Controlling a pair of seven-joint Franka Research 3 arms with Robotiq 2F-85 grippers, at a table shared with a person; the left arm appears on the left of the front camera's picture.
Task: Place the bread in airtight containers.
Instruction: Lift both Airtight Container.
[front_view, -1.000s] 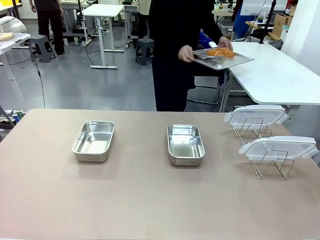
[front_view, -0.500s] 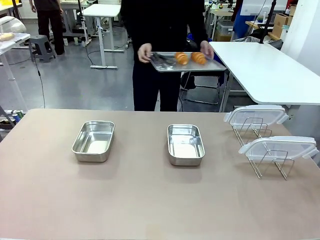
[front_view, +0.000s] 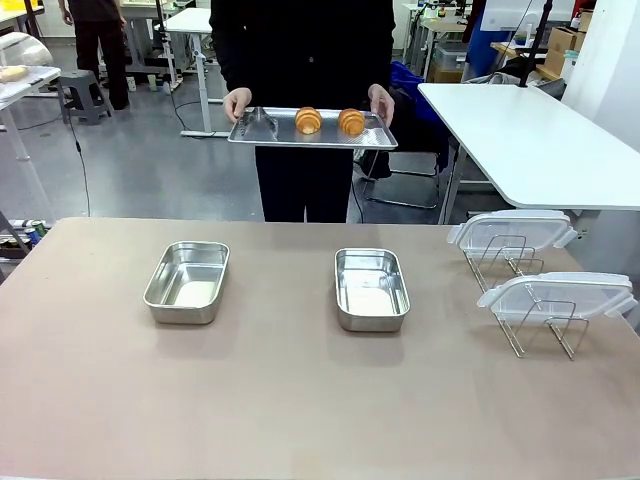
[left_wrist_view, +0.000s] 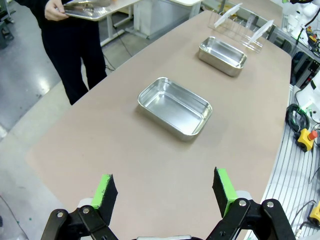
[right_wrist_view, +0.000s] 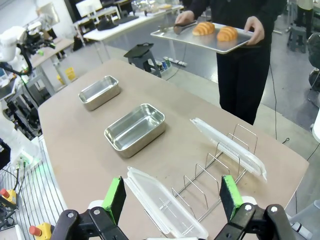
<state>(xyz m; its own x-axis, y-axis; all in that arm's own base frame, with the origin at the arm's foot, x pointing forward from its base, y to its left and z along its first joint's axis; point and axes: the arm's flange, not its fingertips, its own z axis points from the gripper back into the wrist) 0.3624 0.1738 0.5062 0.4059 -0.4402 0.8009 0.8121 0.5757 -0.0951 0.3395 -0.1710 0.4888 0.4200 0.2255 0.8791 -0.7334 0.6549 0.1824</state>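
My left gripper (left_wrist_view: 164, 186) has its fingers wide apart with nothing between them, and my right gripper (right_wrist_view: 173, 192) is spread just the same, hanging over the wire rack (front_view: 545, 322) that props up the two clear lids (front_view: 512, 231).

Out past them, the two steel pans (front_view: 187, 280) sit bare and well apart on the brown table (front_view: 300, 410).

What has changed is the person. A second ago they were off by the white side table (front_view: 530, 140). Now they stand square at the far edge, both hands (front_view: 237, 103) holding the tray (front_view: 270, 138) level toward me. The two croissants (front_view: 308, 120) lie side by side on it, off the table and beyond my reach for now.

I judge the bread is only arriving, so no packing has begun.

Behind them is a grey workshop floor with desks and stools.
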